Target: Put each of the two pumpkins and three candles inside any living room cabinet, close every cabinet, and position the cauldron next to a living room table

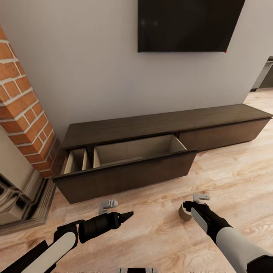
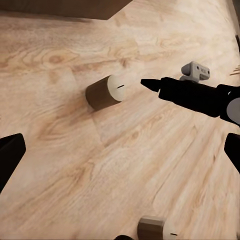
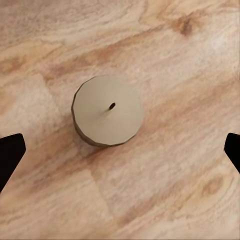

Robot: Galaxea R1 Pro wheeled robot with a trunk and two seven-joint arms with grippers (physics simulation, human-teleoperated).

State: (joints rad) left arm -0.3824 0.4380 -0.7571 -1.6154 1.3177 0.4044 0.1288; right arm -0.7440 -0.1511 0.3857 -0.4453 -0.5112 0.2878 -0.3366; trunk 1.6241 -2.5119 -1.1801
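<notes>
A beige-grey candle (image 3: 107,111) stands upright on the wooden floor, centred below my right gripper (image 3: 120,152), which is open with its black fingertips (image 3: 10,152) far apart on either side. The head view shows this candle (image 1: 184,214) partly covered by the right gripper (image 1: 188,207). My left gripper (image 1: 127,216) is open, low over the floor, and points toward that candle (image 2: 105,91) and the right gripper (image 2: 150,84). Another candle (image 2: 154,230) stands closer to the left gripper. The dark brown cabinet (image 1: 159,123) runs along the wall, its wide drawer (image 1: 136,151) pulled out, pale inside and empty.
A brick column (image 1: 26,110) and a stone-coloured fireplace base (image 1: 22,204) stand left of the cabinet. A dark screen (image 1: 185,22) hangs on the wall above. The pulled-out drawer front (image 1: 125,174) juts over the floor just ahead of both grippers. Open wooden floor (image 1: 235,167) spreads right.
</notes>
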